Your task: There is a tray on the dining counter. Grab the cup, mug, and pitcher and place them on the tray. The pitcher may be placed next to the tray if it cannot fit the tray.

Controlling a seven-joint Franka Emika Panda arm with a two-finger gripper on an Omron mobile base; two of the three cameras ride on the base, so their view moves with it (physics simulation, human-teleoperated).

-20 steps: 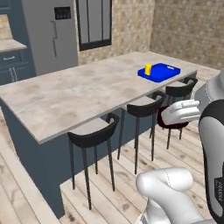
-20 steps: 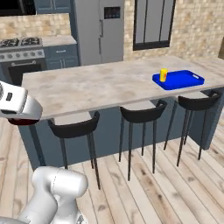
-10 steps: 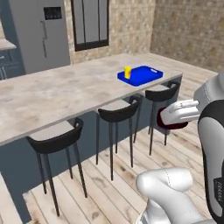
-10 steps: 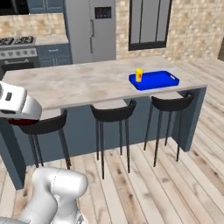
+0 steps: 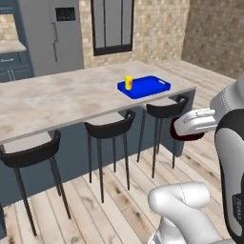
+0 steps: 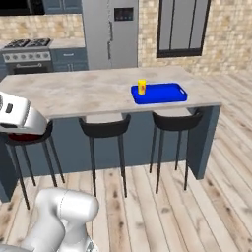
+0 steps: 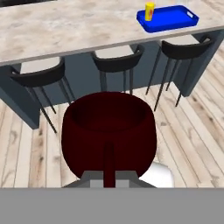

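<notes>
In the left base view, at far left, a grey fridge [image 5: 52,33] against the back wall, then a dark window [image 5: 112,24] in the brick wall. In front, the long counter [image 5: 57,97] with beige marbled top, and under its near edge three black stools [image 5: 108,131] in a row. On the right end of the counter, the blue tray [image 5: 150,87], flat, with the yellow cup [image 5: 128,83] upright on its left part, inside the rim. Further right and lower, well apart from the counter, the white hand with the dark maroon mug [image 5: 187,136] hanging just below it, above the wood floor. In the right base view, the same mug [image 6: 22,136] at far left under the white hand, a stove [image 6: 27,45] behind, then the counter [image 6: 83,91], then the cup [image 6: 141,86] on the left end of the tray [image 6: 165,93]. In the hand view, the mug [image 7: 109,131] large in the middle, mouth open toward the camera, the gripper [image 7: 109,175] pressed together on the thin loop handle at the bottom, fingers almost touching. At upper right there, the tray [image 7: 173,19] with the cup [image 7: 150,11] on its left end, far from the mug.
</notes>
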